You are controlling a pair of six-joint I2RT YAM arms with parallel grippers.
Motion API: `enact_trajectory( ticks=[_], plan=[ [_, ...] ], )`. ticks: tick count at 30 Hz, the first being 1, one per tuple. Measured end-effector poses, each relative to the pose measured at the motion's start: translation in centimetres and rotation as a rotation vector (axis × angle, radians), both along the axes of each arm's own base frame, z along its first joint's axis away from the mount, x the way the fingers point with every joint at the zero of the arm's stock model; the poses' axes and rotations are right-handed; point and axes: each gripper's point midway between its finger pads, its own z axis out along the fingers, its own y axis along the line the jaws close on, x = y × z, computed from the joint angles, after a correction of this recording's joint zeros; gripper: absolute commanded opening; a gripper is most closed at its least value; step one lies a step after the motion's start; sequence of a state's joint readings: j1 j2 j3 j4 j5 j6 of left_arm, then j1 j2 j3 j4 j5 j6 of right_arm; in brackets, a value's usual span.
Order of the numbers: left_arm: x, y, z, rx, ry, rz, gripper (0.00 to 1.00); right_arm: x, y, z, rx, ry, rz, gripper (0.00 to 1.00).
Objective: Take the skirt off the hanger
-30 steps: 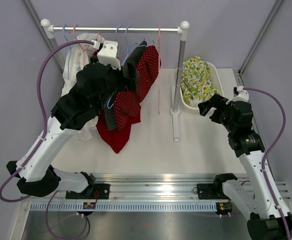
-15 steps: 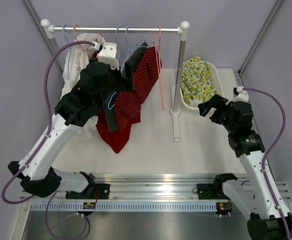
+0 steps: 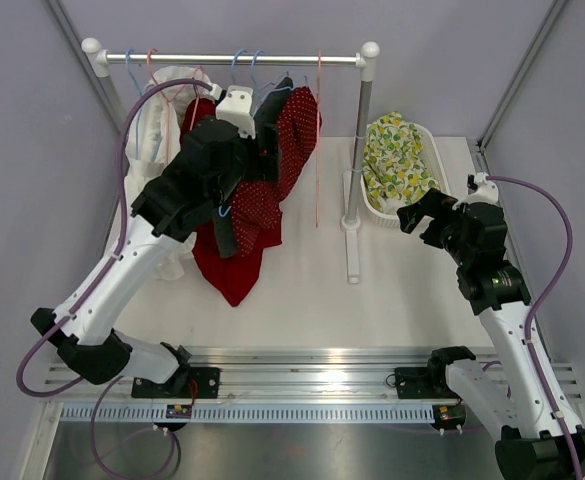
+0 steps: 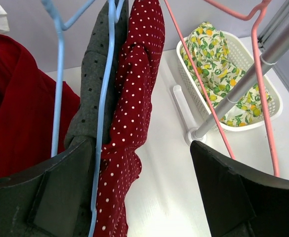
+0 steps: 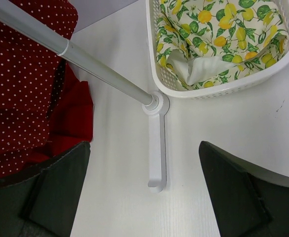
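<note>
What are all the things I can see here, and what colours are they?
clothes rail: one, silver and white, at the back of the table
blue hangers: at least two, blue, on the rail among the clothes
pink hanger: one, pink, empty, near the rail's right end
polka-dot skirt: one, dark red with white dots, hanging from the rail
dotted garment: one, grey, right beside the skirt
plain garment: one, red, hanging down to the table
white garment: one, white, at the rail's left end
basket: one, white, right of the rail's post
lemon-print cloth: one, yellow and green, in the basket
table: one, white
left fingers: two, black, open around the skirt
right fingers: two, black, open, empty
</note>
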State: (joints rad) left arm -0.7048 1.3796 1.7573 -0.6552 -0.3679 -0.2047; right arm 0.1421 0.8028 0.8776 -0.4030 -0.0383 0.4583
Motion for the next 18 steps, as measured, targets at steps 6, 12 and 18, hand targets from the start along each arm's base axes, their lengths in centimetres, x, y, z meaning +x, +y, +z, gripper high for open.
enact_trajectory(
  ticks=[6, 12, 18],
  plan=[
    [1.8, -0.3, -1.8, 0.026, 0.036, 0.011, 0.8, 0.0, -0.1, 0.1, -0.008, -0.004, 0.0, 1.0],
    [3.9, -0.6, -3.0, 0.05, 0.067, 0.021, 0.33, 0.0, -0.1, 0.0, -0.009, -0.003, 0.0, 0.99],
    [4.9, -0.7, -1.2, 0.048, 0.05, 0.027, 0.0, 0.1, 0.0, -0.2, -0.014, 0.004, 0.005, 0.99]
  ],
)
